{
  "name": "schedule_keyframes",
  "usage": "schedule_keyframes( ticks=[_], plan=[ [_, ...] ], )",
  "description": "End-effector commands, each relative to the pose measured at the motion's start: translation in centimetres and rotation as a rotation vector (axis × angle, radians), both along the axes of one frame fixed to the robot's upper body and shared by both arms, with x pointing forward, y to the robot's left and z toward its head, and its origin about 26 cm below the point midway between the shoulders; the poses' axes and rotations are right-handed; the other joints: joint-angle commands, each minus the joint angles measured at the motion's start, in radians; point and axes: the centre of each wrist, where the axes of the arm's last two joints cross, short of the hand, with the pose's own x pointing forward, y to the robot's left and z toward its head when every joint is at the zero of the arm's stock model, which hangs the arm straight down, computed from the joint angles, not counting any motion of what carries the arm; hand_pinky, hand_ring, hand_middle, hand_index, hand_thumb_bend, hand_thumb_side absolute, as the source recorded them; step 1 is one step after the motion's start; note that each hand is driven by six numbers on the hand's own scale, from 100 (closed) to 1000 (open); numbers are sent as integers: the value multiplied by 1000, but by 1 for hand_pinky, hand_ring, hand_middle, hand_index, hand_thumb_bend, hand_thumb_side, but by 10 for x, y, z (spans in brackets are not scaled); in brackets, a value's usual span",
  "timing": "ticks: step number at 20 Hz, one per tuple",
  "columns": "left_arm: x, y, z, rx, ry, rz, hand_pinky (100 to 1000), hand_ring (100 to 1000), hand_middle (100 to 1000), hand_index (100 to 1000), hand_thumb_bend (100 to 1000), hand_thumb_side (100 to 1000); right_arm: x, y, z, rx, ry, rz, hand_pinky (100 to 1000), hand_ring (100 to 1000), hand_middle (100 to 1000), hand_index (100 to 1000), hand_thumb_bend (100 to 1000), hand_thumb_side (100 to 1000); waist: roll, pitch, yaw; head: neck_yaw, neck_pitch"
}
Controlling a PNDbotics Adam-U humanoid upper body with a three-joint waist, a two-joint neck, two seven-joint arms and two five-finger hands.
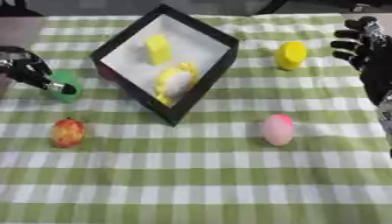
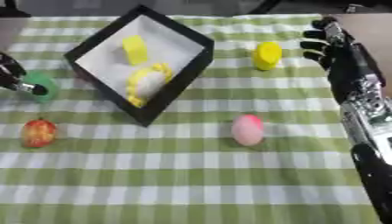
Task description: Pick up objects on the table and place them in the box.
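Black-walled square box [image 1: 201, 89] with a white floor is sitting turned cornerwise on the desk [image 1: 199, 175], which is wearing a green-and-white checked cloth. Inside the box, a yellow block [image 1: 159, 49] and a yellow ring-shaped piece [image 1: 174, 82] are lying. Left of the box, the left hand [image 1: 27, 70] is reaching, still open, for a round green object [image 1: 67, 83]. Below that, left of the box's near corner, a red-orange fruit-like object [image 1: 67, 132] is resting. Right of the box, a yellow rounded object [image 1: 291, 55] is sitting; the right hand [image 2: 329, 41] is hanging just beyond it, fingers relaxed, holding nothing. A pink egg-shaped object [image 1: 278, 129] is lying right of the box's near corner.
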Motion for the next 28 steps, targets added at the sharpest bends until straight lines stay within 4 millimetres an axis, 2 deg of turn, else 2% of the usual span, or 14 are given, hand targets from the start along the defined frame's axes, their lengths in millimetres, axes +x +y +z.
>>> schedule_keyframes(
  ticks=[1,8,12,15,23,25,28],
  plan=[
    [2,3,13,51,-68,27,806,777,737,783,788,547,1,-4,9,-22,-26,-3,840,788,748,858,100,839,15,1,-1,5,-2],
    [10,-1,3,71,-102,64,790,755,706,744,745,628,1,-4,8,-18,-22,-4,840,788,748,859,100,842,19,4,-6,14,-2],
    [13,-6,0,72,-108,63,777,740,683,709,702,628,1,-4,7,-17,-20,-5,840,788,748,859,100,844,21,7,-8,18,-2],
    [14,-7,-1,88,-112,61,767,730,657,686,645,582,1,-4,6,-17,-17,-8,840,788,748,859,100,845,24,9,-9,20,-2],
    [15,-13,2,87,-115,18,745,704,620,646,385,418,1,-4,6,-17,-17,-7,841,789,748,859,100,846,25,9,-9,25,-2],
    [14,-16,4,90,-119,4,739,700,616,642,379,401,1,-4,6,-17,-16,-6,841,788,748,859,100,846,24,9,-9,26,-2],
    [13,-19,6,103,-114,-15,732,692,604,614,273,265,1,-4,6,-17,-16,-6,841,788,748,859,100,845,25,8,-8,28,-2]
  ],
)
